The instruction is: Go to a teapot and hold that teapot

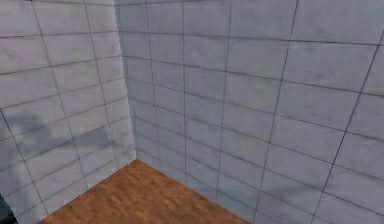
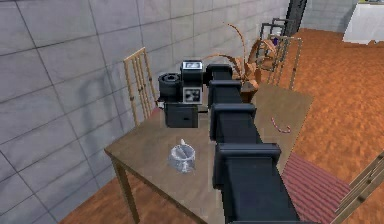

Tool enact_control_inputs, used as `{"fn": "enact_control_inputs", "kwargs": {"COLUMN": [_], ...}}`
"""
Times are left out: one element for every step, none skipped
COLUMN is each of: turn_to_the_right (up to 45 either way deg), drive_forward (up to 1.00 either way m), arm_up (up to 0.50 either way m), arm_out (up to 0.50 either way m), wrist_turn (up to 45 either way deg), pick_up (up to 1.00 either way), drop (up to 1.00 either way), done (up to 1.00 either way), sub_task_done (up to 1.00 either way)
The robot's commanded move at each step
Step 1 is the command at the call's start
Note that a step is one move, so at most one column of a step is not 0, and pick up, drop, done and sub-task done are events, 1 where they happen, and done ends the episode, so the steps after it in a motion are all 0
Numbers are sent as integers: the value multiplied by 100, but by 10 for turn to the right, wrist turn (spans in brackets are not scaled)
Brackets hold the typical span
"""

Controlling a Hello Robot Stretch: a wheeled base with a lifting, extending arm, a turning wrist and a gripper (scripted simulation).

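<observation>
One small glassy object [image 2: 183, 157], teapot-like at best, stands on the wooden table [image 2: 135, 152] just left of the dark arm [image 2: 245, 170]. The gripper [image 2: 172, 98] hangs near the table's far edge, a wooden chair [image 2: 138, 75] behind it; whether its fingers hold anything cannot be told.

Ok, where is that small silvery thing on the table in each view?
Forward view: a corner of grey tiled wall above wooden floor.
Arm side view: the small silvery thing stands on the wooden table, lower middle, just left of the arm.
Shared landmark: the grey tiled wall, on the arm side view's left.
</observation>
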Motion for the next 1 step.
{"fn": "enact_control_inputs", "kwargs": {"turn_to_the_right": [0], "drive_forward": [0], "arm_up": [-30], "arm_out": [0], "wrist_turn": [0], "pick_up": [0], "drop": [0], "done": [0], "sub_task_done": [0]}}
